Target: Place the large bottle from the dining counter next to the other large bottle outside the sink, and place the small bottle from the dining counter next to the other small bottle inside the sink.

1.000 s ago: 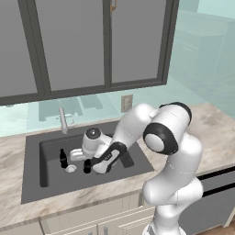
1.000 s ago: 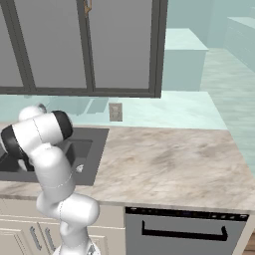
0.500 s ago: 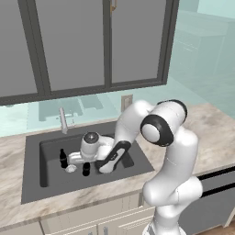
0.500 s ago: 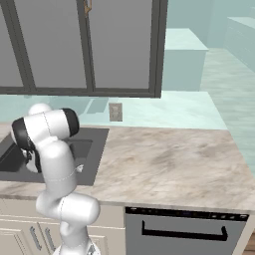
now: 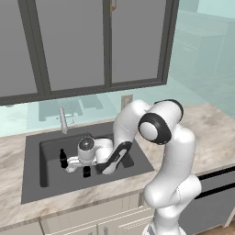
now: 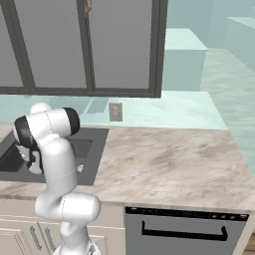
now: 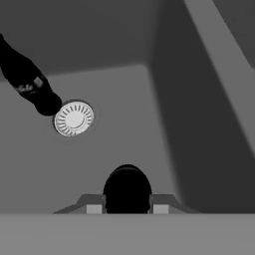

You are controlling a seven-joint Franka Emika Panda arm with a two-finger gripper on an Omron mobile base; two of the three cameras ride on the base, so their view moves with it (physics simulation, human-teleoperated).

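Note:
My gripper (image 5: 86, 168) reaches down into the dark grey sink (image 5: 46, 170) and is shut on the small bottle (image 5: 86, 172), a black thin-necked one held upright. In the hand view that small bottle (image 7: 127, 188) sits between my fingertips (image 7: 93, 205), seen from above, with my gripper (image 7: 127, 206) around it. The other small bottle (image 5: 63, 158) stands on the basin floor a little to the left; the hand view shows this other small bottle (image 7: 27, 82) beside the round drain (image 7: 73, 118). The large bottle and the dining counter are out of view.
A slim faucet (image 5: 63, 120) rises behind the sink. Beige marble counter (image 5: 215, 124) runs right of the sink (image 6: 89, 149), over a dishwasher (image 6: 184, 231). The basin walls (image 7: 209, 99) close in on my hand's right. Dark-framed cabinets hang behind.
My hand has sunk a little lower into the basin with the small bottle still in it. The other small bottle has not moved.

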